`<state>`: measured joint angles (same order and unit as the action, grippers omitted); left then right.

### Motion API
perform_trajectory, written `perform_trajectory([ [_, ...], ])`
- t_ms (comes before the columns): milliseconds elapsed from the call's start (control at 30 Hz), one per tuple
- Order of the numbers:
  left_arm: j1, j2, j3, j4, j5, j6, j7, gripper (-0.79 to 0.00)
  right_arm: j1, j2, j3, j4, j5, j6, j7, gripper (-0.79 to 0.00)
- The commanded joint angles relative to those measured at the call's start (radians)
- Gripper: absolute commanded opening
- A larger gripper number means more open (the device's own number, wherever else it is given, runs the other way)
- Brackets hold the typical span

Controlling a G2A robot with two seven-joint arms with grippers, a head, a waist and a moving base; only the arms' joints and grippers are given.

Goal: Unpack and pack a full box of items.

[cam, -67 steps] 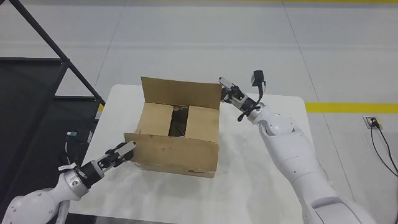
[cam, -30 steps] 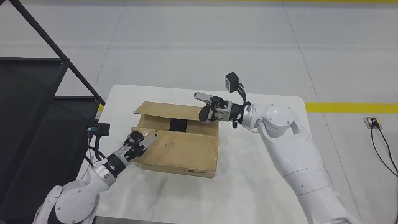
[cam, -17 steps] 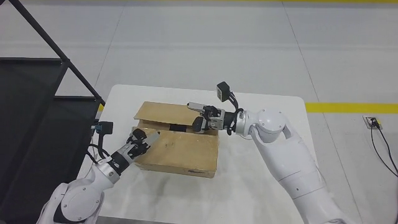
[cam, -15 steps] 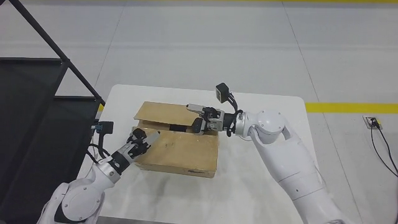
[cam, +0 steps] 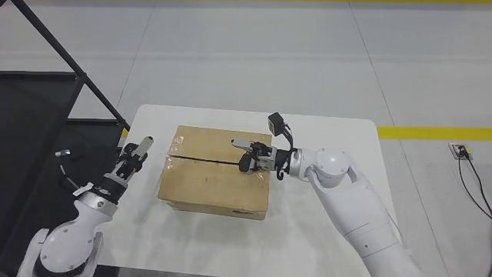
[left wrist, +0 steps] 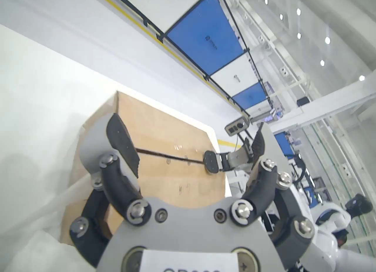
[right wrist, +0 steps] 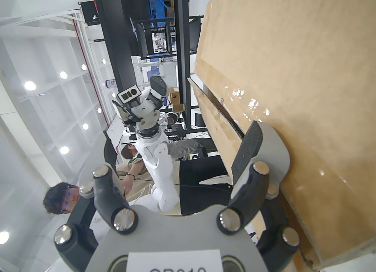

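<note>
Finds the box (cam: 215,173) in the middle of the tabletop (cam: 323,231), both top flaps (cam: 211,140) now folded flat, no longer standing open. Keeps the right hand (cam: 240,156) spread wide, one finger pressing the lid near the seam (cam: 201,159). Has drawn the left hand (cam: 138,148) back beside the box, wide and empty. Suggests packing nearly finished, with only sealing left, if any.

One closed cardboard box (cam: 207,177), one white table (cam: 215,242)
</note>
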<state>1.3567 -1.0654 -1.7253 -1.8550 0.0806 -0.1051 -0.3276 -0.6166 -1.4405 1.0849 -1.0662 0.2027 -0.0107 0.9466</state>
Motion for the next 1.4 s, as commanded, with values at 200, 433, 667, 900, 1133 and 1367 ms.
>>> perform_trajectory([
  [200,0.072,0.008,-0.203,0.051,-0.057,0.052,0.003,0.0,-0.012,0.002,-0.013,-0.015,-0.044,-0.001,-0.06,0.0],
  [433,0.103,0.014,-0.245,0.05,-0.015,0.011,-0.029,0.0,-0.008,0.003,-0.014,-0.016,-0.05,-0.005,-0.068,0.0],
  [667,0.108,0.012,-0.235,0.053,-0.039,0.012,-0.043,0.0,-0.008,0.003,-0.014,-0.016,-0.05,-0.005,-0.068,0.0],
  [900,0.183,0.007,-0.207,0.1,-0.086,-0.03,-0.111,0.0,-0.036,0.008,-0.007,-0.044,-0.053,-0.012,-0.084,0.0],
  [1133,0.221,0.004,-0.179,0.171,-0.195,-0.014,-0.225,0.0,-0.034,0.014,-0.008,-0.051,-0.071,-0.018,-0.067,0.0],
  [1367,0.189,0.013,-0.141,0.199,-0.142,0.044,-0.319,0.0,-0.028,0.015,-0.016,-0.052,-0.08,-0.017,-0.067,0.0],
])
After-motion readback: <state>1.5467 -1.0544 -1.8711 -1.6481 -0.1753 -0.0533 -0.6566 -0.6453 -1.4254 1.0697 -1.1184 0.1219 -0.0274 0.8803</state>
